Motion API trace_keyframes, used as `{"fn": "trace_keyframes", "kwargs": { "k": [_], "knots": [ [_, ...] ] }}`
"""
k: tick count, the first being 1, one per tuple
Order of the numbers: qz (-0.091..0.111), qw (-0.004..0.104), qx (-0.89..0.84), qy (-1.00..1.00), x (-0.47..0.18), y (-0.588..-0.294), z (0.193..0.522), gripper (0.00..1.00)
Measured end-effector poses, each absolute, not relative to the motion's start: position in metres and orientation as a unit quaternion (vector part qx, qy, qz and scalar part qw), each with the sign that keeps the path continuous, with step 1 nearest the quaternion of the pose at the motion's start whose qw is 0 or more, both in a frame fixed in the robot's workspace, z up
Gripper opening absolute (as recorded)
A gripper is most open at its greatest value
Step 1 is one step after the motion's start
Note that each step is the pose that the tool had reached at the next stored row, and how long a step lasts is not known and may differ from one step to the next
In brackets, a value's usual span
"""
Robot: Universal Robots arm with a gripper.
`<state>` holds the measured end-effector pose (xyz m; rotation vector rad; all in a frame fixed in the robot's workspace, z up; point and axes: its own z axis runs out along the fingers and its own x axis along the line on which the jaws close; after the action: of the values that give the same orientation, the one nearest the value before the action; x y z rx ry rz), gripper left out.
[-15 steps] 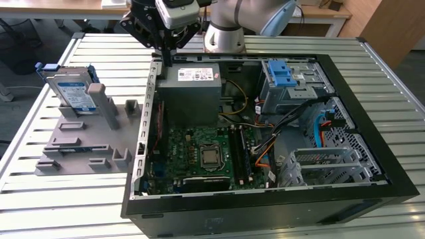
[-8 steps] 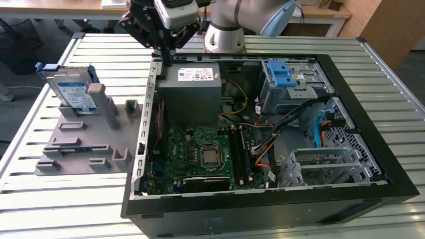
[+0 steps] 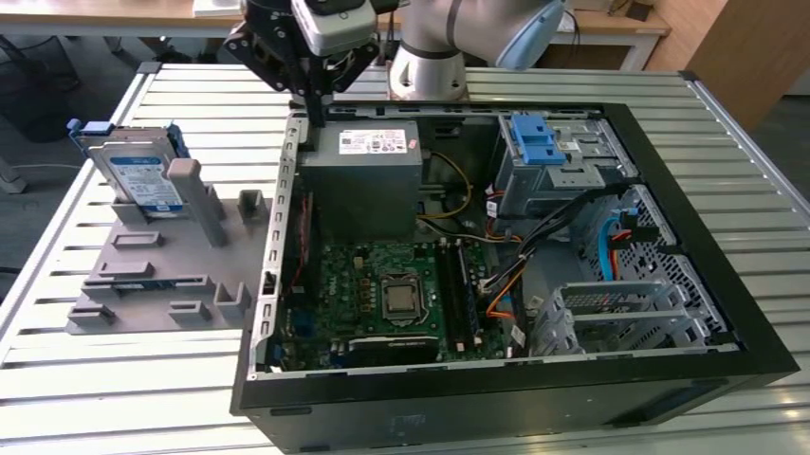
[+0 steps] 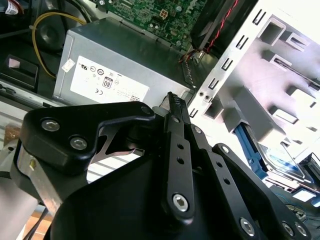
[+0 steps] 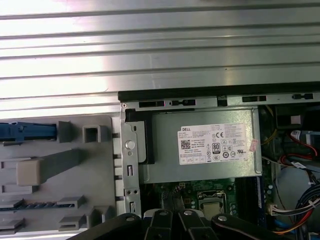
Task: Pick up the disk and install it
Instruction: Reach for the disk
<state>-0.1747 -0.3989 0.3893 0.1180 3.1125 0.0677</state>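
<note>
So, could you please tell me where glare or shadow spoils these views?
Second wrist view: the grey holder is washed out white, while the tool looms dark in front. First wrist view: the slatted table glares in bright bands; the power supply is evenly lit. Exterior view: soft even light on the disk, the computer case shadowed inside.

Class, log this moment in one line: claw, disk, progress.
claw: shut, empty, above case edge by power supply | disk: upright in grey holder, not held | install: not done
</note>
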Motion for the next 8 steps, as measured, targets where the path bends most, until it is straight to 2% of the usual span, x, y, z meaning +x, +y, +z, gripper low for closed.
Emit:
{"fn": "trace_keyframes", "kwargs": {
  "k": [8],
  "knots": [
    [0.022,0.013,0.038,0.999,-0.1763,-0.3989,0.3892,0.11]
  ]
}}
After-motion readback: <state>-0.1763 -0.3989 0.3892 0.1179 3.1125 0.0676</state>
